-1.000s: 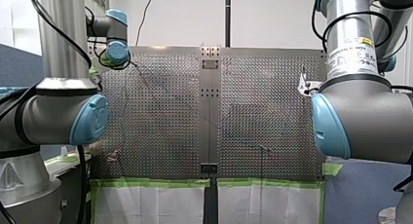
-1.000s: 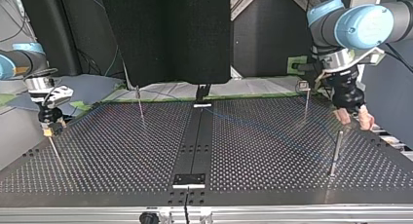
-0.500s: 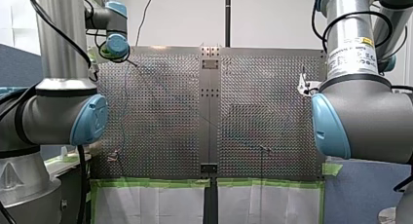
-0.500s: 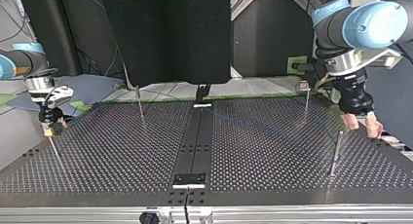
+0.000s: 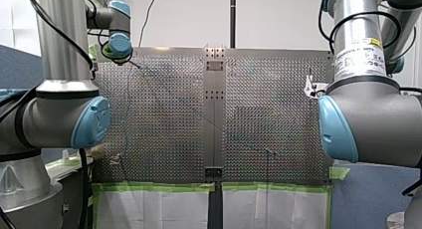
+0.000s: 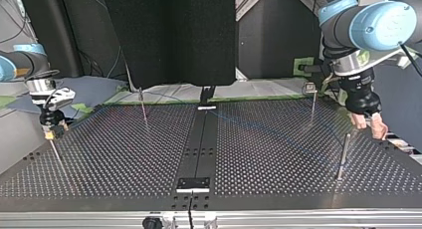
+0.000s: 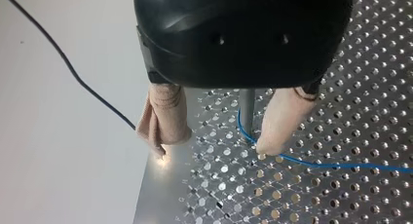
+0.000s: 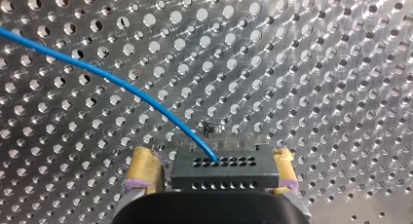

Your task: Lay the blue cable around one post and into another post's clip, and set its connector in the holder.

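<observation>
Left gripper (image 7: 213, 147) seen spread wide, nothing held, beige pads straddling post (image 7: 247, 112), blue cable (image 7: 331, 164) bent round its foot. Right gripper (image 8: 213, 169) clamped on connector (image 8: 219, 168) above perforated table (image 8: 341, 63). Post wrap judged done; clip routing not discernible; connector's seating in holder unconfirmed, release left

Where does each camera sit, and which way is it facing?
Front view: behind the arms, facing over the perforated table; my left arm and my right arm frame it.
Top view: across the table, facing the arms; my left gripper right, my right gripper left.
Left wrist view: looks along open beige fingers at a post and the blue cable.
Right wrist view: looks along my right gripper, shut on the connector.
Both wrist views share the blue cable.
</observation>
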Action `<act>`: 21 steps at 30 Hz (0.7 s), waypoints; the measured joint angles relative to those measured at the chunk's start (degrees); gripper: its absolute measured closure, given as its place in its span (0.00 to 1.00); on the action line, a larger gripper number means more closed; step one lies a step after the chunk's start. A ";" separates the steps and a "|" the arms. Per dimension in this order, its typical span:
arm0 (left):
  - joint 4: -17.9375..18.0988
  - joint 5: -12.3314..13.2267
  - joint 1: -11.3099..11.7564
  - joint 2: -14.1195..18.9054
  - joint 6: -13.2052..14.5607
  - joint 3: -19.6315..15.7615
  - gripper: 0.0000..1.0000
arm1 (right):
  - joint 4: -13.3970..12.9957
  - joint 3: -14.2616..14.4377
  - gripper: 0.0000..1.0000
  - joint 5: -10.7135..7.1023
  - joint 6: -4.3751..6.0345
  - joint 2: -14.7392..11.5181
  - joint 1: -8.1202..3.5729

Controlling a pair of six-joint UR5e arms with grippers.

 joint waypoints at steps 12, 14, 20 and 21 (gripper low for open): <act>0.03 0.24 -0.10 0.23 1.19 0.03 0.00 | 0.06 0.01 0.02 0.00 -0.09 0.00 0.04; 0.05 0.24 -0.10 0.45 1.43 0.15 0.00 | 0.03 0.02 0.02 -0.01 -0.07 -0.02 0.05; 0.08 1.25 -0.13 1.07 1.77 0.40 0.00 | 0.04 0.00 0.02 -0.01 -0.09 0.01 0.06; 0.08 1.66 -0.16 1.09 1.83 0.41 0.00 | 0.06 0.00 0.02 -0.03 -0.09 0.01 0.06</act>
